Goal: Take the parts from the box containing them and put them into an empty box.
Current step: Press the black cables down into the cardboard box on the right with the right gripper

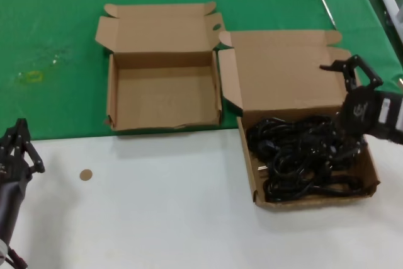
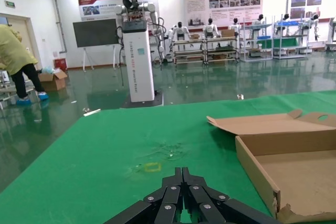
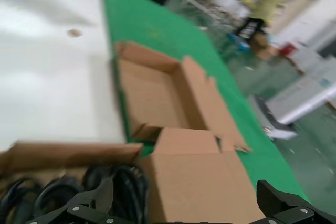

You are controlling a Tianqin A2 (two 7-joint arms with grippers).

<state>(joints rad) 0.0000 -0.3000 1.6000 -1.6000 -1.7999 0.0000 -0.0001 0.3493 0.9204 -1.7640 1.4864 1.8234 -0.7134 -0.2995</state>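
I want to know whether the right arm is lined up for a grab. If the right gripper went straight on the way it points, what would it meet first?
Probably the open lid of the larger box: the open right gripper hangs above that box, pointing slantwise past the cords, though depth is unclear.

- I'm working in a robotics lab or demonstration hall, a big indoor space with a glossy green floor (image 2: 220, 85).
- White humanoid robots (image 2: 181, 34) stand in a row behind racks (image 2: 265, 40) along the far wall.
- Large display posters (image 2: 223, 4) hang on that wall, beside a dark screen on a stand (image 2: 94, 32).
- A tall white kiosk-like column (image 2: 140, 59) stands on the floor.
- A person in a yellow top (image 2: 13, 56) bends near cardboard cartons (image 2: 52, 80).
- My bench (image 1: 157, 206) is partly covered by green cloth (image 1: 56, 42).
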